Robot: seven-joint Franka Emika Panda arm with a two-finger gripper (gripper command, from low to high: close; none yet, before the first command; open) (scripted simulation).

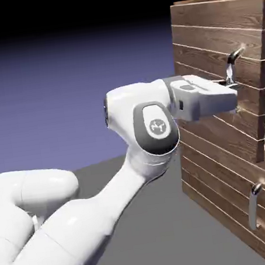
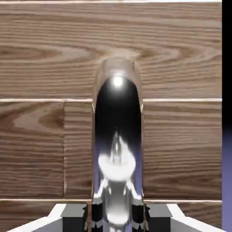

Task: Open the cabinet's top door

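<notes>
Cabinet (image 1: 228, 122) work sits at the grasp stage, judging by how the gripper (image 2: 117, 217) has its two grey fingertips narrowed around the lower end of the silver bar handle (image 2: 118, 136), which fills the middle of the hand view and hides most of each tip; the grip looks made, though actual contact on both pads is hard to confirm. In the exterior view the white hand reaches right, its fingers meeting that handle (image 1: 232, 68) high on the right side of the top door (image 1: 217, 65). That door already stands slightly ajar, its right edge clear of the carcass, with pale wood showing beyond. Below hangs the shorter panel with its own short handle (image 1: 254, 204), untouched. As a judgement, the door is a stiff, fairly heavy plank slab that will swing on a hinge rather than flex, and the polished bar is smooth and likely slippery, so a firm hold across the bar, kept square, seems the sensible place. A pull that ignores the door's arc could slide the fingers off.
</notes>
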